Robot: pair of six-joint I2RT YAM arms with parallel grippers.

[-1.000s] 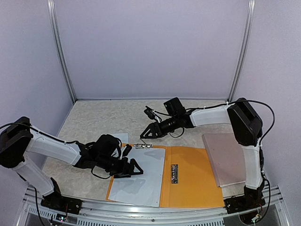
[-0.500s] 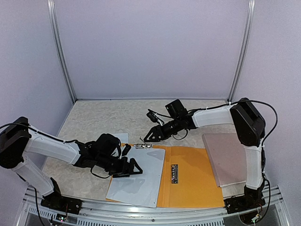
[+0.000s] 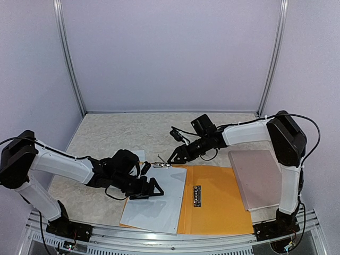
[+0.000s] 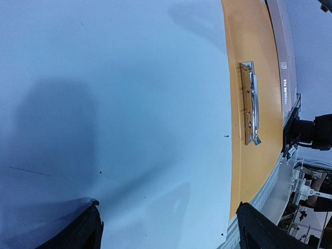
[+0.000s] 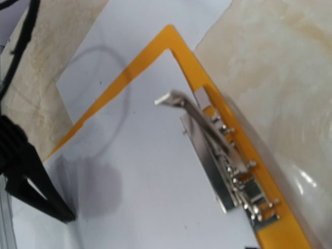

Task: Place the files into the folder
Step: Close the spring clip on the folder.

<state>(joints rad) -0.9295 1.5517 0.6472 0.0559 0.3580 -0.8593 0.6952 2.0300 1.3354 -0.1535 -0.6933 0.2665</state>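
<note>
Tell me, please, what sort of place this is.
Probably a robot test cell in a laboratory, not an office. Plain pale walls and metal frame posts enclose a stone-patterned table, two white robot arms stand at its near edge, and an orange folder with paper sheets lies on it.

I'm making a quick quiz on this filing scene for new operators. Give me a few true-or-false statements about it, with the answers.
1. The folder lies open on the table. True.
2. The files lie on the folder's right half. False: they lie on its left half.
3. The left gripper is shut on a sheet. False: its jaws are open over the files.
4. A pinkish board lies at the folder's right edge. True.
5. The right gripper hangs over the pinkish board. False: it is by the metal clip at the folder's far edge.
</note>
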